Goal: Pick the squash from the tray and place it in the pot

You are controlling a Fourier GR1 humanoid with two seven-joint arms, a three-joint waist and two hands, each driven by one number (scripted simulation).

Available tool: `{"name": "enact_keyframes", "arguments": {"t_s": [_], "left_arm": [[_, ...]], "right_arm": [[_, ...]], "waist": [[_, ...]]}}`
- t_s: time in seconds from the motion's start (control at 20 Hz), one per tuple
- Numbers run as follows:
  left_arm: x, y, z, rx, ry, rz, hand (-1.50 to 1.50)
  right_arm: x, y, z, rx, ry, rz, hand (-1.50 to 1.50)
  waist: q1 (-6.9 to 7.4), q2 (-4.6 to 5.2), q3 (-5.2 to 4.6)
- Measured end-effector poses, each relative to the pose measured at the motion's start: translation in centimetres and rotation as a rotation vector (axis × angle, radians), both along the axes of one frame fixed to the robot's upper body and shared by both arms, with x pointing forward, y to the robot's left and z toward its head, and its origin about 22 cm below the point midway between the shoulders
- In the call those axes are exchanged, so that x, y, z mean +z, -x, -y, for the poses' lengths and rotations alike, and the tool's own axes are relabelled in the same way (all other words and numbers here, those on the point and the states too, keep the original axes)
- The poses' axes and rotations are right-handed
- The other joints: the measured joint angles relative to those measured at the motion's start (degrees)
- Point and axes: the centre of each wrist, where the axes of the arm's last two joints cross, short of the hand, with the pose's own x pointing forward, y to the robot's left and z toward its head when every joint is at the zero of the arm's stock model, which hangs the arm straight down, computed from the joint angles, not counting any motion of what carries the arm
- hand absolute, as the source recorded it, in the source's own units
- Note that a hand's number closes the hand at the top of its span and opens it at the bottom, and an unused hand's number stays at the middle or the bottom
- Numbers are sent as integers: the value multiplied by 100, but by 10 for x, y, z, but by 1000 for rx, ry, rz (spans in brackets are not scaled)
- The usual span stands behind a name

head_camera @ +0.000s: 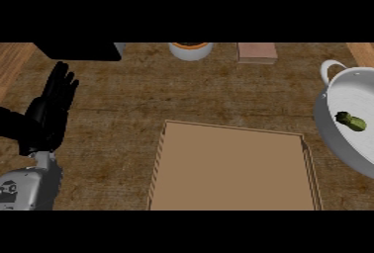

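Note:
A small green squash [350, 121] lies inside the white pot [332, 133] at the right edge of the head view. The brown tray [234, 170] in the middle of the counter holds nothing. My left hand [53, 106] rests open at the left, fingers straight and pointing up, well away from the tray and the pot. My right hand does not show in the view.
At the back edge stand a white cup with an orange inside [191, 50], a pinkish block [257, 52] and a black object [80, 51]. The pot's handle [330, 69] points toward the back.

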Motion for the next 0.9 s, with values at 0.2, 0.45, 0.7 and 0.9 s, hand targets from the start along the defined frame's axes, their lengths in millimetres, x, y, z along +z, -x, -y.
{"name": "enact_keyframes", "arguments": {"t_s": [0.2,0.45,0.7,0.9], "left_arm": [[0,1,-3,-5,-2,1,0],[1,2,2,-8,1,8,0],[4,1,0,-9,9,8,0],[4,0,1,-2,8,8,0]], "right_arm": [[18,17,22,-36,-24,-16,-150],[32,34,39,-56,-22,-37,-150],[37,46,47,-69,-9,-54,-150],[43,53,53,-74,3,-61,-150]], "waist": [[2,7,7],[8,18,23],[11,30,34],[-14,31,41]]}}
